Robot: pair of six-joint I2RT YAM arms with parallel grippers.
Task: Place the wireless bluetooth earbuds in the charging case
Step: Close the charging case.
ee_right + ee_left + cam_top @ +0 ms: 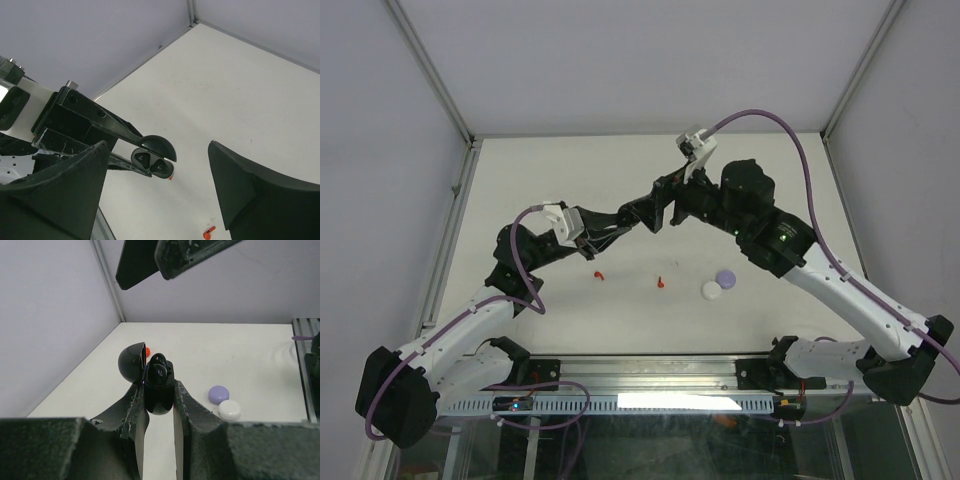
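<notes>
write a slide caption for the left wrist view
Left gripper holds the open black case, no buds inside; a lilac case and a white case sit on the table.

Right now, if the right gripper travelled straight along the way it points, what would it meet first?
Probably the open black charging case, gripped by the left gripper. It sits just ahead, framed between the open fingers of the right gripper, though depth is hard to judge.

A robot lab cell: white table boxed by grey panels, aluminium posts.
</notes>
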